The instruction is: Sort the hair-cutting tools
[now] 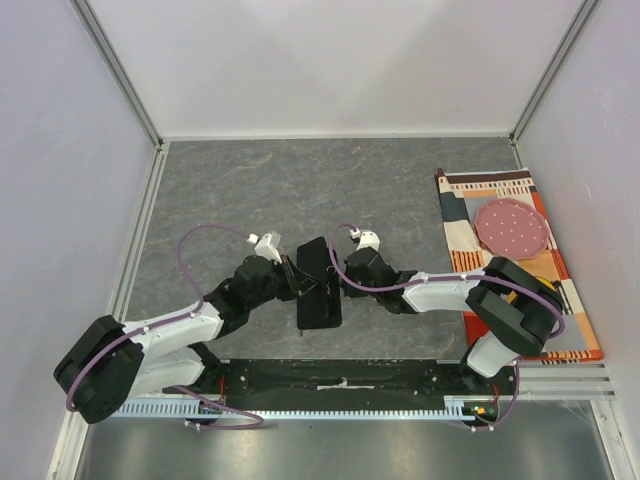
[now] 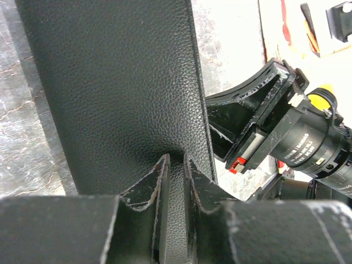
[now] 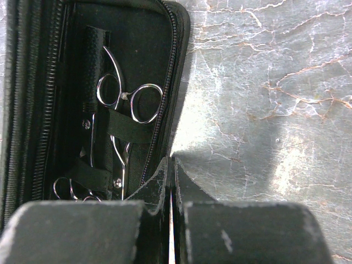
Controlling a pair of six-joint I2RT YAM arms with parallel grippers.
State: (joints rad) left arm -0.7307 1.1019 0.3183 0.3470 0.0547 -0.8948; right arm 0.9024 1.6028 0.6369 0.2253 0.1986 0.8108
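A black pouch lies open between my two grippers at the table's middle front. My left gripper is slightly open at the pouch's leather cover. My right gripper is shut at the pouch's zippered rim and holds nothing. Inside the pouch, two silver scissors are held under elastic straps: one with its rings up, one lower. A black textured strip stands beside them. The combs are hidden.
A patterned cloth mat lies at the right, with a pink dotted plate on it and the right arm's elbow above its near part. Grey marbled tabletop lies behind the pouch. White walls enclose it.
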